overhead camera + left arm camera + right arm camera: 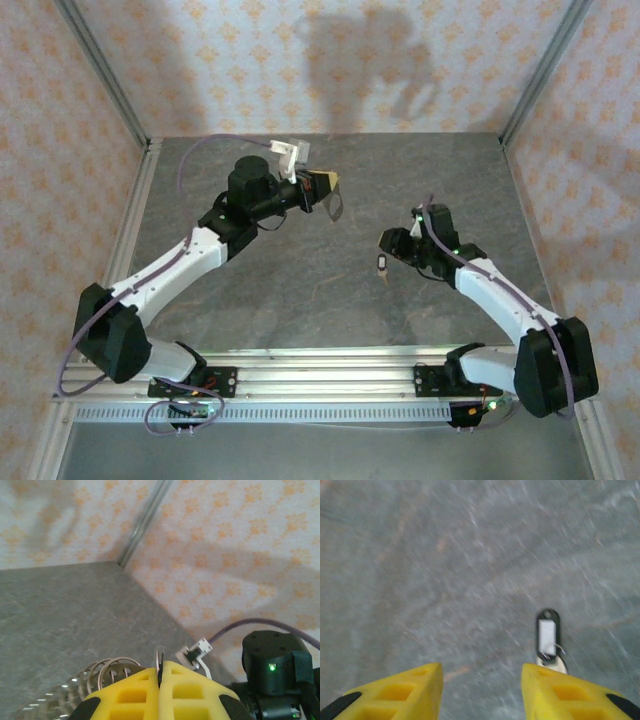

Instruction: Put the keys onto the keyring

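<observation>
Orange-patterned wallpaper (400, 60) is seen behind a grey, stone-look counter (300, 310). The keyring (160, 659) is pinched edge-on between the left jaws, which are closed on its thin wire and held above the far part of the counter. As it swings, it is seen as repeated pale loops and glints, blurred. The key (547, 636) lies flat on the counter just ahead of the right jaws, which are parted to a middling width with nothing between them.

Both things are judged light and stiff. The key is judged awkward to lift, being small, thin and flat against a hard surface, with smooth metal that may slip. Its broader dark head is taken as the better place for a grip, across the narrow sides. The ring wire is judged springy and liable to twist, since so little of it is clamped.

A pale rectangular patch is carried on the key's dark head, but no writing can be read on it. No brand marks can be made out elsewhere.
</observation>
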Controlling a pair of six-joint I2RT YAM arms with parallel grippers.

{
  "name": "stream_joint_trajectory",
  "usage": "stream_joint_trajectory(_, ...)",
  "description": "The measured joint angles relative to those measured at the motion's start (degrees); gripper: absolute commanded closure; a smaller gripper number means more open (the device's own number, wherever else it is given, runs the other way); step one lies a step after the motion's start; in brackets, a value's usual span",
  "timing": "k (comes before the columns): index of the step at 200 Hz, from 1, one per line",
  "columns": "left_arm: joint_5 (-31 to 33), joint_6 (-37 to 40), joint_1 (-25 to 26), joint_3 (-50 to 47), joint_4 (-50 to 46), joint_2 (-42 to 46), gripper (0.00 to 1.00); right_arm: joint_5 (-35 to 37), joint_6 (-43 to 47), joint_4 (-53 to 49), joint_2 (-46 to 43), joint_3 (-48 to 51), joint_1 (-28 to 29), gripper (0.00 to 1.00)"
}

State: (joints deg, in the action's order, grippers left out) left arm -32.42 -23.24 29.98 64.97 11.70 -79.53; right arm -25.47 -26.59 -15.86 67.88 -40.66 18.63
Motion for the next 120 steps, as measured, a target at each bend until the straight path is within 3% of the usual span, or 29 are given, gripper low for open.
stream_joint_trajectory(55,5.9,2.3,0.0,-6.1,-0.4,6.1,1.0,9.4,-3.0,-5.4,3.6,1.0,3.9,0.59)
stream_joint_trajectory(120,7.6,2.1,0.0,-10.7,0.5,8.2,1.0,18.5,-9.7,-7.7,10.8,-0.1,9.9,0.6)
